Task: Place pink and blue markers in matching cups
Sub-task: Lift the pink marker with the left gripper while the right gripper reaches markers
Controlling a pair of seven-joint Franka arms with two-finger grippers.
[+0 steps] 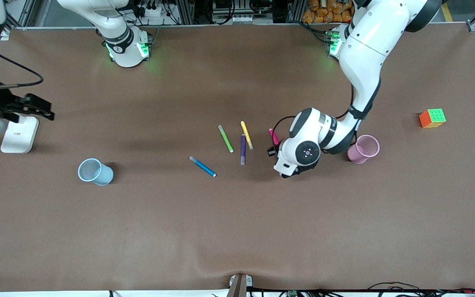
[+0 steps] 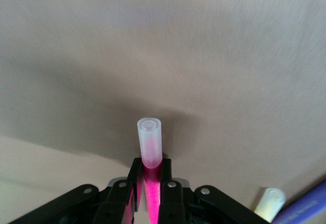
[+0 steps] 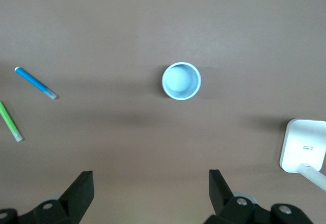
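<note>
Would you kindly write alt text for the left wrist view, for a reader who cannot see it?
The left gripper is shut on the pink marker, whose pale translucent cap sticks out past the black fingers above the brown table. The ends of a yellow pen and a purple pen show at the picture's edge.

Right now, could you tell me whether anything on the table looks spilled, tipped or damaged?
Nothing stands out. The pale pink plastic cup and light blue plastic cup both stand upright. The left gripper holds the magenta-pink marker; the right gripper is moving, open.
</note>
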